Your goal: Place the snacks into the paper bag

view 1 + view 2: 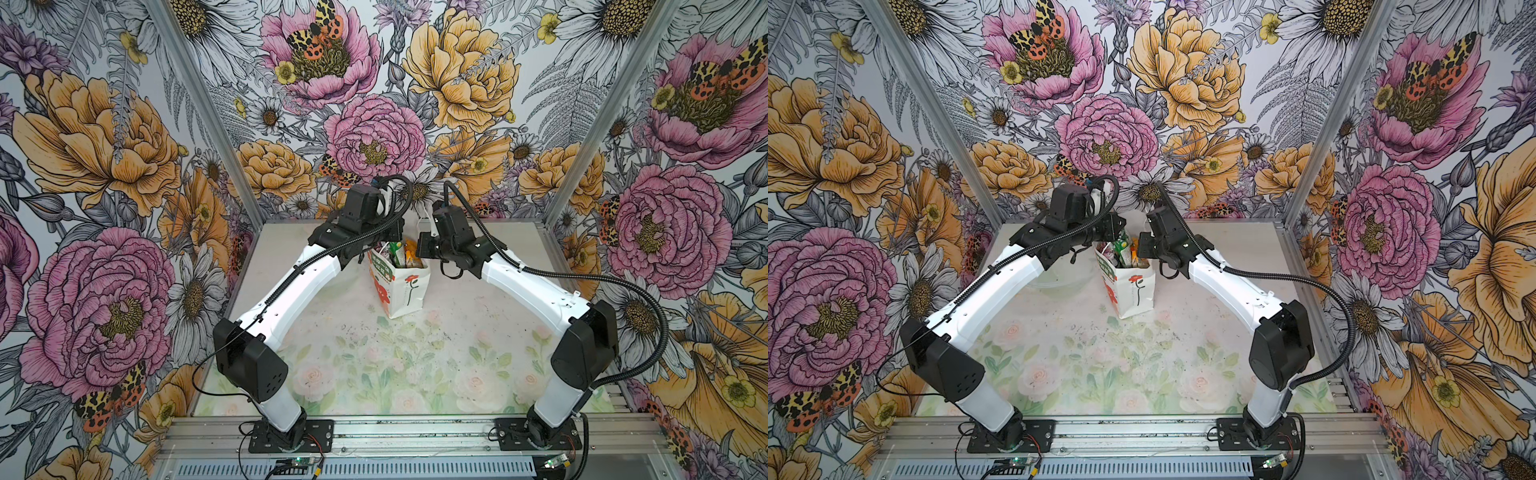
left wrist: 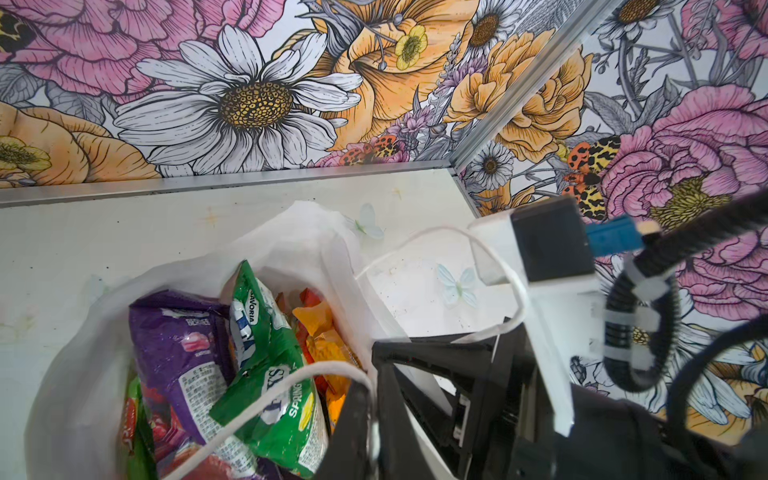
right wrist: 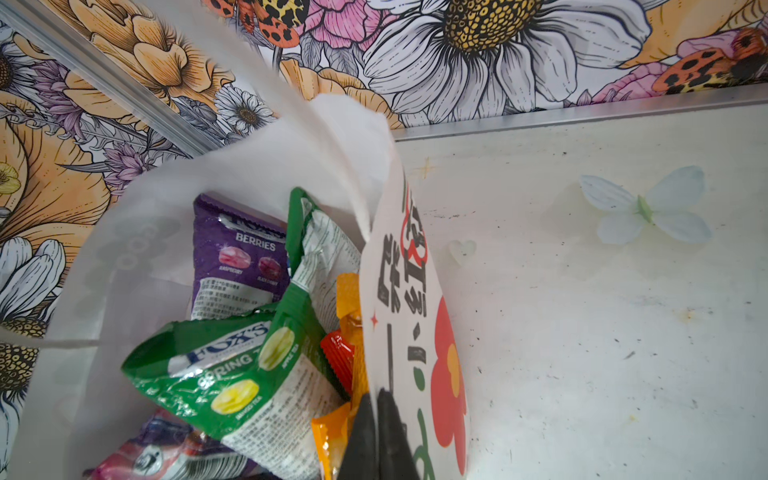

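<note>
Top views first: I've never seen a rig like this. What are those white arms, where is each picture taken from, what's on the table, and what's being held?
They are two robot arms, a left arm and a right arm, mounted by a table. Both top views come from one overhead camera, so they look nearly alike. The other two pictures come from a camera on each wrist, looking past that arm's jaws. On the table stands a paper bag holding snacks: purple, green and orange packets. The right jaws are pinched shut on the bag's rim. The left jaws sit at the rim by a string handle; whether they grip it is unclear.
</note>
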Robot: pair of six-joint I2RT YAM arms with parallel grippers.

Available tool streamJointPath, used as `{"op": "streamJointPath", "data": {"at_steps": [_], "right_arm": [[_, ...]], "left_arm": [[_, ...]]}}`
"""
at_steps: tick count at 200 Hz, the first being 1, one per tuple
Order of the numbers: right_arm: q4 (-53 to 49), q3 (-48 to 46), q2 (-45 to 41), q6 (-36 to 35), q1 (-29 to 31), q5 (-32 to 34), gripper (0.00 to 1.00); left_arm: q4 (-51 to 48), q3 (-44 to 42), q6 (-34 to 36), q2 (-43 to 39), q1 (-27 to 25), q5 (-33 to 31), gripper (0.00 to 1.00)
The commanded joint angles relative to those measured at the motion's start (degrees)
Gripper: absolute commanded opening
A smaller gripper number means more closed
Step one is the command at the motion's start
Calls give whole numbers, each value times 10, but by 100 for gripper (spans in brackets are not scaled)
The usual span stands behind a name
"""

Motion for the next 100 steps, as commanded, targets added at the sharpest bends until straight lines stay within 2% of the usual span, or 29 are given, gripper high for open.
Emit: {"op": "streamJointPath", "data": {"at_steps": [1, 24, 68, 100], "right_arm": [[24, 7, -34, -5, 7, -18, 4], [24, 12, -35, -9, 6, -18, 19], [22, 15, -49, -13, 4, -17, 43], [10, 13, -70, -23, 2, 1, 60]], "left_arm": [[21, -15, -3, -48, 0, -23, 12], [24, -43, -15, -71, 7, -53, 14], [50, -85, -30, -106, 21, -47, 15], [50, -90, -31, -111, 21, -38, 24]]}}
